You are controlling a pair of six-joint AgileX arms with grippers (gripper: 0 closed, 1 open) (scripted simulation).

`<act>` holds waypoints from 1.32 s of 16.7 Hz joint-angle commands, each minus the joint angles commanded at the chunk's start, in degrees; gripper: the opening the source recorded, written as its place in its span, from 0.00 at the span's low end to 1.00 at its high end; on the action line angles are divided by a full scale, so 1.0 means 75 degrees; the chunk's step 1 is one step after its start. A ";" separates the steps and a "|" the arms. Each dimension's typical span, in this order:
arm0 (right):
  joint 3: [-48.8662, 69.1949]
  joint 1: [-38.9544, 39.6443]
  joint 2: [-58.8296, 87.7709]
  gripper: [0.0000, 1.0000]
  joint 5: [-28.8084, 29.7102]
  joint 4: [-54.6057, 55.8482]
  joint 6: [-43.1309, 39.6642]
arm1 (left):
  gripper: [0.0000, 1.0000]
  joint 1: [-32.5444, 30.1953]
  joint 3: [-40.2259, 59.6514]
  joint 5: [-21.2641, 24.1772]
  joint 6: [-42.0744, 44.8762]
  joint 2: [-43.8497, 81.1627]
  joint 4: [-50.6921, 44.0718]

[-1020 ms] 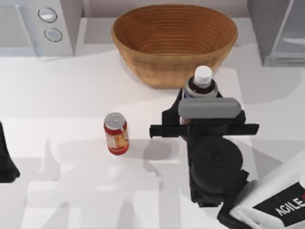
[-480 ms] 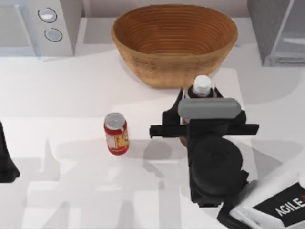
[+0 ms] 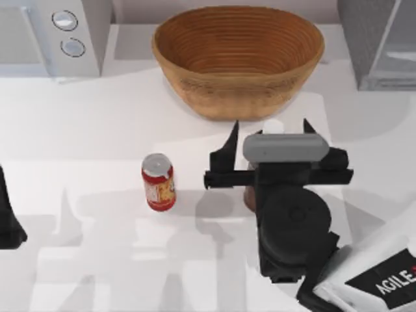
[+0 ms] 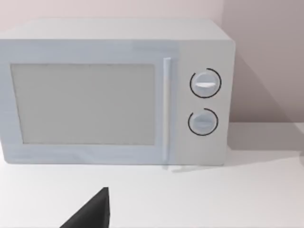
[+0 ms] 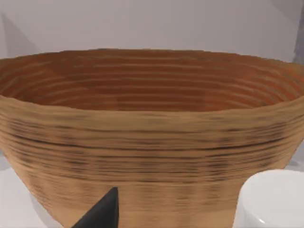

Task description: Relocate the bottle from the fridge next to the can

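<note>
Right end effector [image 3: 269, 127] fingers spread wide, hanging over bottle [image 3: 249, 197] on table [image 3: 97, 130], just in front of basket [image 3: 237, 55]. Bottle right of can [image 3: 158, 182], near, not touching. Left end effector at table's left edge, fingers — can't tell.

A wicker basket [image 3: 238, 58] sits right of a white microwave [image 3: 55, 36].

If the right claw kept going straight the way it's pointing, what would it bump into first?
Probably the wicker basket, which stands right ahead of the right claw. The bottle's white cap sits just below that line.
</note>
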 joint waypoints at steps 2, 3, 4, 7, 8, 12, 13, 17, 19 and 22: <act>0.0000 0.0000 0.0000 1.00 0.0000 0.0000 0.0000 | 1.00 0.0000 0.0000 0.0000 0.0000 0.0000 0.0000; 0.0000 0.0000 0.0000 1.00 0.0000 0.0000 0.0000 | 1.00 0.0000 0.0000 0.0000 0.0000 0.0000 0.0000; 0.0003 -0.0009 0.0001 1.00 -0.0001 0.0000 0.0001 | 1.00 0.0000 0.0000 0.0000 0.0000 0.0000 0.0000; -0.0190 0.0233 -0.0102 1.00 0.0237 0.0082 0.0011 | 1.00 0.0000 0.0000 0.0000 0.0000 0.0000 0.0000; -0.0308 0.0374 -0.0160 1.00 0.0374 0.0126 0.0016 | 1.00 0.0000 0.0000 0.0000 0.0000 0.0000 0.0000; -0.0519 0.0631 -0.0279 1.00 0.0634 0.0215 0.0022 | 1.00 0.0000 0.0000 0.0000 0.0000 0.0000 0.0000; -0.0519 0.0631 -0.0279 1.00 0.0634 0.0215 0.0022 | 1.00 0.0000 0.0000 0.0000 0.0000 0.0000 0.0000; -0.0485 0.0485 -0.0459 1.00 0.0435 0.0135 0.0012 | 1.00 0.0000 0.0000 0.0000 0.0000 0.0000 0.0000; -0.0486 0.0213 -0.0973 1.00 0.0048 -0.0030 -0.0005 | 1.00 0.0000 0.0000 0.0000 0.0000 0.0000 0.0000; -0.0549 -0.0466 -0.2221 1.00 -0.0799 -0.0480 -0.0045 | 1.00 0.0000 0.0000 0.0000 0.0000 0.0000 0.0000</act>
